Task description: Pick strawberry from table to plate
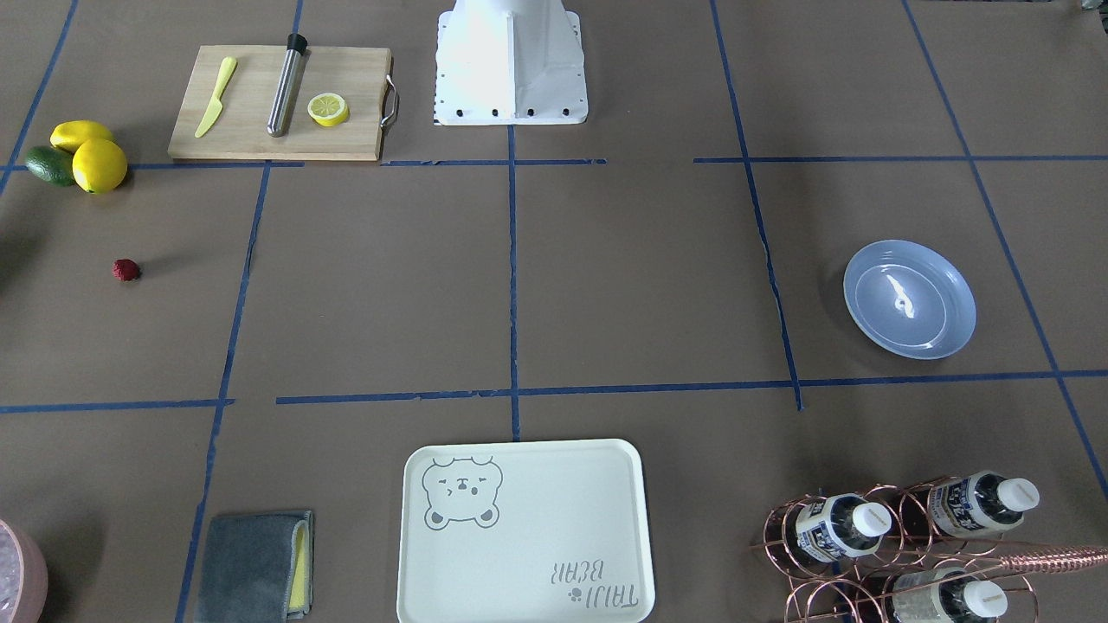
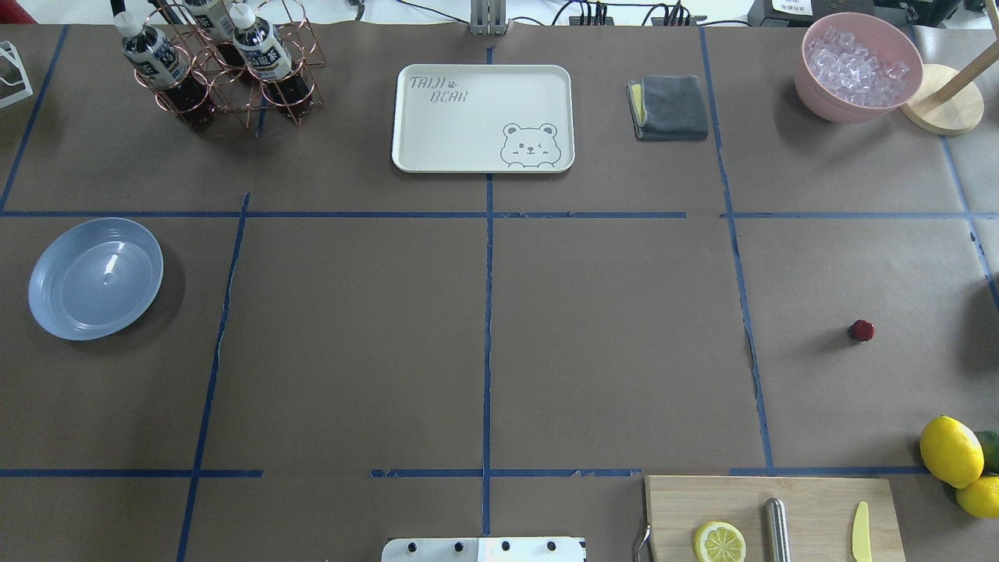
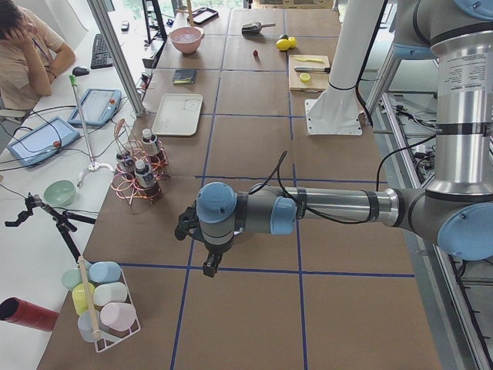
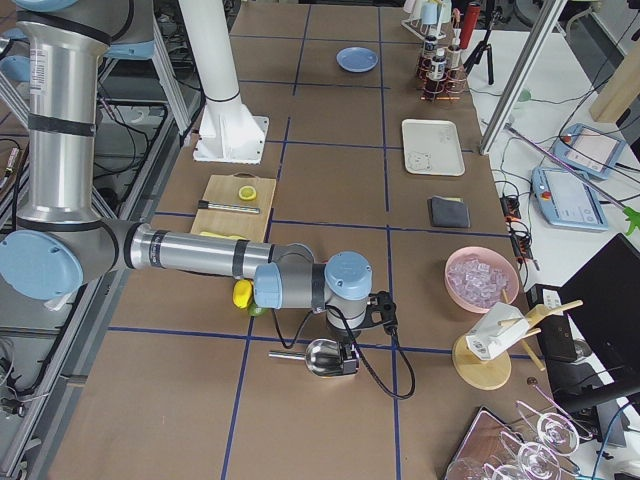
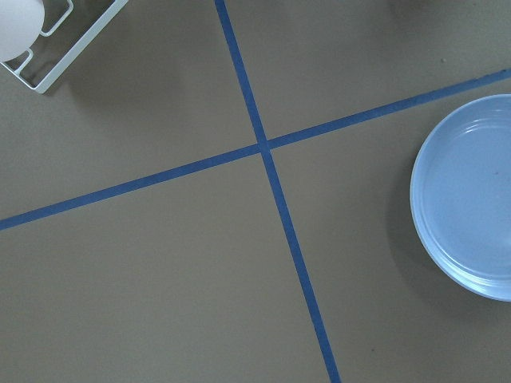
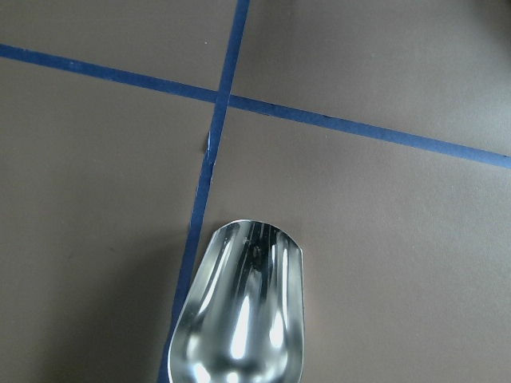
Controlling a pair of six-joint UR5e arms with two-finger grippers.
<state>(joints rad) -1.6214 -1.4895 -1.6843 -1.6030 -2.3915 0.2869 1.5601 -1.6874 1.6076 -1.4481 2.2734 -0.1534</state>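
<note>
The strawberry (image 2: 861,330) (image 1: 126,270), small and dark red, lies alone on the brown-paper table (image 2: 609,336) at the robot's right. At the opposite end rests the light blue plate (image 2: 95,278) (image 1: 909,298) (image 5: 471,199), with nothing in it. On the table's left side, past the plate, my left gripper (image 3: 209,268) hangs over the paper. On the right side, my right gripper (image 4: 346,366) hovers just above a metal scoop (image 6: 239,311) (image 4: 320,357). Both grippers show only in the side views, so I cannot tell whether they are open or shut.
Two lemons and an avocado (image 2: 986,439) lie near the strawberry. A cutting board (image 2: 773,519) carries a lemon half, a knife and a metal tube. The far side has a bear tray (image 2: 482,117), a grey cloth (image 2: 670,108), a pink ice bowl (image 2: 858,66) and a bottle rack (image 2: 222,66).
</note>
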